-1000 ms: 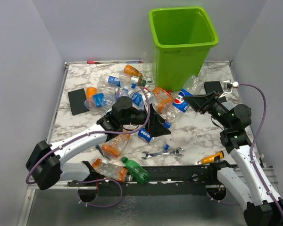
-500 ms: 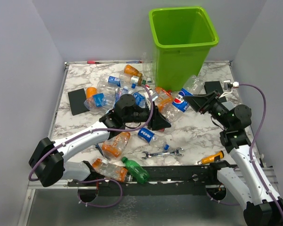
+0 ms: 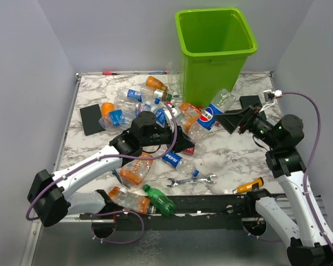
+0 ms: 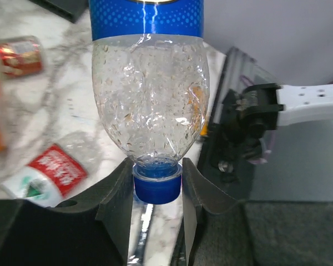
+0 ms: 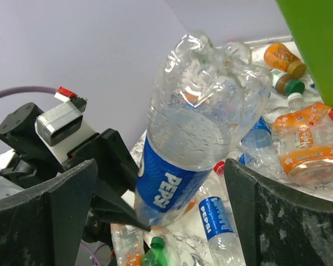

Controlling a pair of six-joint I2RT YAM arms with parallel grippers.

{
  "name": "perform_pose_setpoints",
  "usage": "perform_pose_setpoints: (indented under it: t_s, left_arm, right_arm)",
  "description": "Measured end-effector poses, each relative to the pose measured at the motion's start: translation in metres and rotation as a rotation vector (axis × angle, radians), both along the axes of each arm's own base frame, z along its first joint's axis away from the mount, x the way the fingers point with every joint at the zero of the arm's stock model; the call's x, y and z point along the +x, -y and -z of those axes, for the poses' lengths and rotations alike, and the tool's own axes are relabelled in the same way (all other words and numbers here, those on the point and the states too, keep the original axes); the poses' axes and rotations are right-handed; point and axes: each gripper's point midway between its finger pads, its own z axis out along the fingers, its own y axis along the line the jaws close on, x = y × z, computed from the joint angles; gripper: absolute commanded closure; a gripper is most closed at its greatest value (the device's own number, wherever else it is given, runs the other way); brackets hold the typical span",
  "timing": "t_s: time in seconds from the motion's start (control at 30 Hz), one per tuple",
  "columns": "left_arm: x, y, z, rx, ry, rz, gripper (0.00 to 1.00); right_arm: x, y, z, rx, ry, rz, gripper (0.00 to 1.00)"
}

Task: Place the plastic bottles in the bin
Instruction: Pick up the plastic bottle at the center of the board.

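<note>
A clear Pepsi bottle [image 3: 211,112] with a blue label hangs tilted in the air in front of the lime-green bin [image 3: 212,77]. My left gripper [image 3: 188,141] is shut on its blue cap [image 4: 157,188], one black finger on each side. The right gripper [image 3: 226,121] stands wide open around the same bottle [image 5: 194,138], its fingers [image 5: 50,216] clear of the plastic. Several more bottles, clear and orange, lie in a heap [image 3: 147,102] on the marble table left of the bin. Another Pepsi bottle [image 3: 179,162], an orange one [image 3: 135,169] and a green one [image 3: 160,200] lie nearer the front.
A silver wrench [image 3: 191,180] and an orange-handled screwdriver [image 3: 248,185] lie near the front edge. Black pads sit at the left [image 3: 93,119] and right [image 3: 250,102]. Grey walls close in on both sides. The bin's green wall [image 5: 316,44] fills the right wrist view's corner.
The left gripper closed on the Pepsi bottle's cap. The right gripper, shut on that bottle before, sprang open and let go, and its arm shifted slightly right.
</note>
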Motion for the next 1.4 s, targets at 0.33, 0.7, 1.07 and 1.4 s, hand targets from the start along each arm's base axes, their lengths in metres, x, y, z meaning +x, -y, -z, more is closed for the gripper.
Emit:
perform_pose_setpoints:
  t_s: [0.33,0.7,1.07,1.4]
  left_arm:
    - [0.008,-0.054,-0.011,0.193,0.576,-0.113,1.0]
    - [-0.015,-0.082,0.046,0.634,1.091,0.297,1.0]
    - [0.023,-0.109,0.027,0.939,1.376,0.315,1.0]
    - [0.029,-0.111,0.014,0.982,1.459,0.323,1.0]
  right_arm:
    - [-0.037,0.013,-0.074,-0.191,0.176,0.041,0.0]
    - [-0.009,-0.016,-0.062,-0.301,0.092,-0.111,0.0]
    - [-0.027,-0.059,0.002,-0.435,-0.07,-0.336,0.0]
    - [-0.048,-0.081,0.07,-0.511,-0.146,-0.422,0.0]
